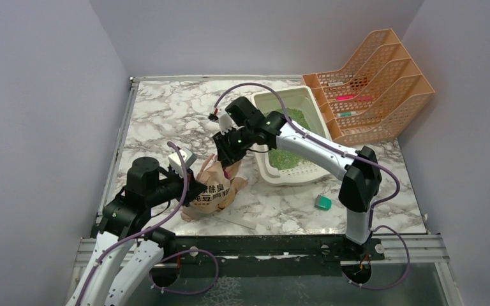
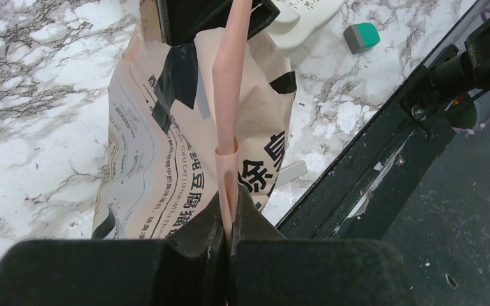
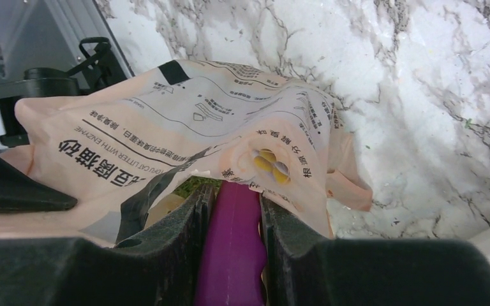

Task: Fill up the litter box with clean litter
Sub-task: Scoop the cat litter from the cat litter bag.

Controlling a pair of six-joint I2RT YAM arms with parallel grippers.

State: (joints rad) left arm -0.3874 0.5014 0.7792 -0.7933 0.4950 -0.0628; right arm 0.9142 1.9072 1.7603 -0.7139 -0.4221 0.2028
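The cream-white litter box [image 1: 263, 162] sits right of centre, with clean green litter [image 1: 286, 158] spread in it. Its corner shows in the left wrist view [image 2: 300, 19]. A tan paper bag with dark characters [image 1: 212, 192] stands at the box's near left. My left gripper [image 1: 194, 188] is shut on the bag's top edge [image 2: 224, 127], pinched flat between the jaws [image 2: 230, 217]. My right gripper [image 1: 228, 156] is shut on a magenta scoop's handle [image 3: 233, 248], whose head is hidden inside the bag's mouth [image 3: 166, 127]. A few green granules [image 3: 191, 185] show inside the bag.
An orange mesh file rack [image 1: 370, 89] stands at the back right, next to the box. A small teal block [image 1: 323, 203] lies on the marble near the right arm's base, also in the left wrist view [image 2: 362, 36]. A black rail [image 1: 261, 245] runs along the near edge.
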